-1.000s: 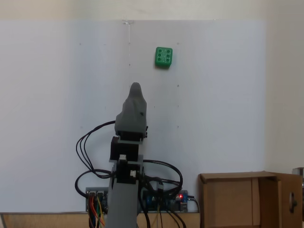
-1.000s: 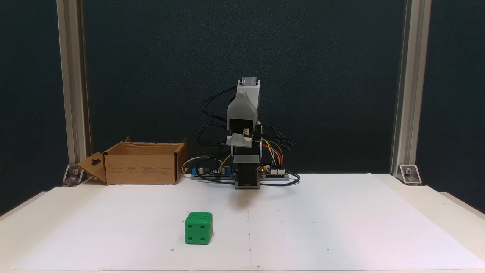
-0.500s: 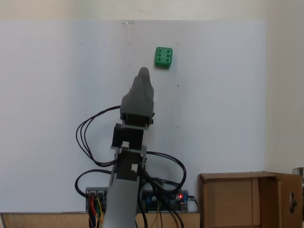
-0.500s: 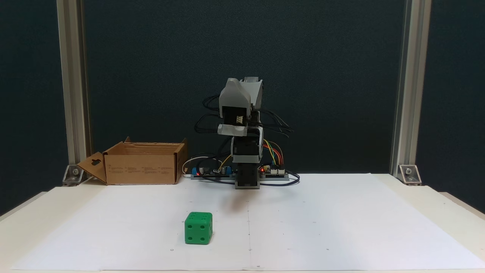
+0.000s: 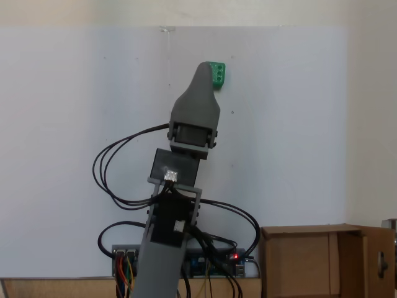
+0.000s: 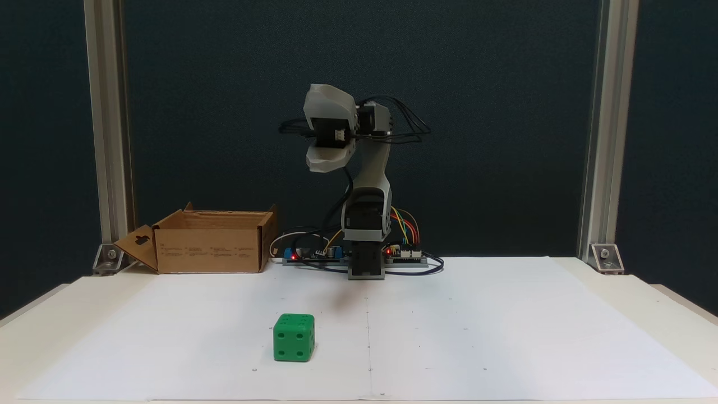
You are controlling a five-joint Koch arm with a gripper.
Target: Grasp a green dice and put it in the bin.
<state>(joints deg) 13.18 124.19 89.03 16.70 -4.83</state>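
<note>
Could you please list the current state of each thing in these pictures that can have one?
Small bright green dice: resting on the white paper sheet, ungrasped, four-pip face toward the front fixed view.
Brown cardboard box bin: open, flaps upright, one flap folded outward; inside hidden.
Grey pincer: raised high above the table, holding nothing; partly open.
Controller boards: red lights lit.

Place: we see a lab bench.
Evidence: aluminium frame posts rise behind the white paper sheet; bare circuit boards sit beside the arm base.
</note>
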